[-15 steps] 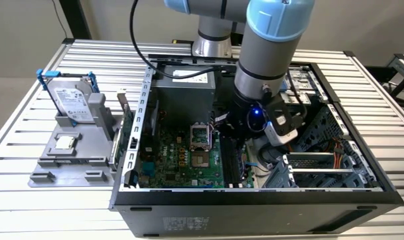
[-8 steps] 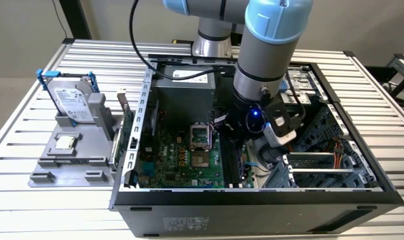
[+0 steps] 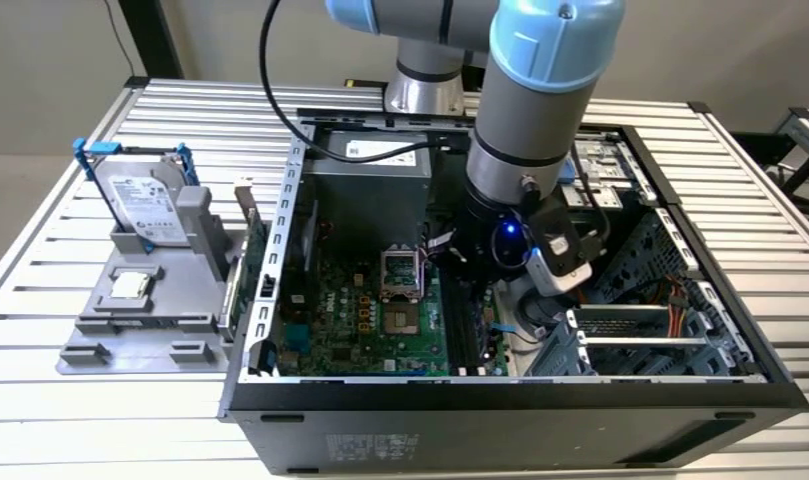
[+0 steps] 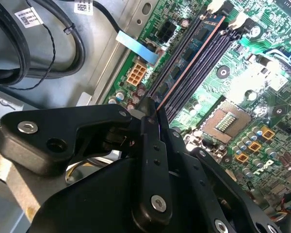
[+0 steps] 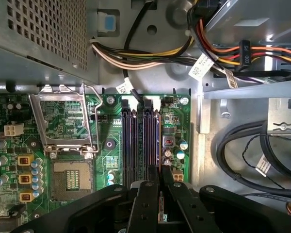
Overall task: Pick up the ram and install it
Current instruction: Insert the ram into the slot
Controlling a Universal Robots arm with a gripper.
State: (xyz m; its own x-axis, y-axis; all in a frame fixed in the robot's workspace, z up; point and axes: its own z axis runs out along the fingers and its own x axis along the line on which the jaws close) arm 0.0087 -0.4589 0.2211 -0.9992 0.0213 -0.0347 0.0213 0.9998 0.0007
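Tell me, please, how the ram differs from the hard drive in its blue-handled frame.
The ram is a thin dark stick, while the hard drive is a broad silver slab. The ram stands on edge along the motherboard slots inside the case, pinched by the hand. The hard drive sits on a grey stand outside the case, untouched. Both are computer parts.

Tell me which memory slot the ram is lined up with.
The end slot farthest from the CPU socket: the ram, held in the gripper, runs along it, while the slots nearer the socket are empty.
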